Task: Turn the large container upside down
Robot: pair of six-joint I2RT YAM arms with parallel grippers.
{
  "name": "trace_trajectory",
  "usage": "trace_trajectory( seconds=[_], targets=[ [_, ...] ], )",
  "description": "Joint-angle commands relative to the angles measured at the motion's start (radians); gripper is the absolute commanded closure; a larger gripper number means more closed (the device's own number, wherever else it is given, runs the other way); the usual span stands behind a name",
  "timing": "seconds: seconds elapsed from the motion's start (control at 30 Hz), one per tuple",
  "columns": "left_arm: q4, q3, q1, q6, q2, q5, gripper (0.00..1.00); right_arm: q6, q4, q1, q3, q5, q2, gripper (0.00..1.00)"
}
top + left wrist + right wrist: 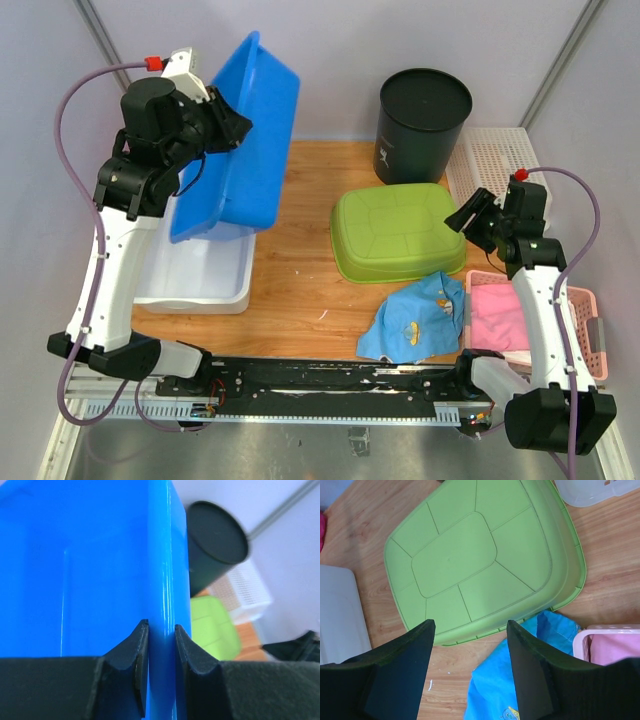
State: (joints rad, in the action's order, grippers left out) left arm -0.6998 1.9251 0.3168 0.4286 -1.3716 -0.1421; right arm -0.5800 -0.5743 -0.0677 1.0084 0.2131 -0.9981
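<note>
blue bin [262, 135] | tilted steeply | wall clamped between left jaws

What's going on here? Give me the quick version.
The left gripper is clamped on a wall of the blue bin, holding it tipped steeply up over the white bin; it is not upside down yet. The right gripper hangs open above the green tub, which lies bottom up, and touches nothing.

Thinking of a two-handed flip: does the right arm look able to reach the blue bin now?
Probably not: the blue bin is far left, in the left gripper, with the green tub between it and the open right gripper.
</note>
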Motion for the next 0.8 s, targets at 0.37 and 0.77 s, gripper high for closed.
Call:
trace_trajectory(
  seconds=[0.37,0.77],
  targets=[
    [0.926,-0.487,0.0,0.62,0.066,-0.401,1.0,0.01,-0.025,0.014,-0.013,-0.018,0.033,0.39],
    [1.12,-0.646,0.0,0.776,0.082,-0.37,1.0,0.017,-0.028,0.014,-0.022,-0.021,0.041,0.39]
  ],
)
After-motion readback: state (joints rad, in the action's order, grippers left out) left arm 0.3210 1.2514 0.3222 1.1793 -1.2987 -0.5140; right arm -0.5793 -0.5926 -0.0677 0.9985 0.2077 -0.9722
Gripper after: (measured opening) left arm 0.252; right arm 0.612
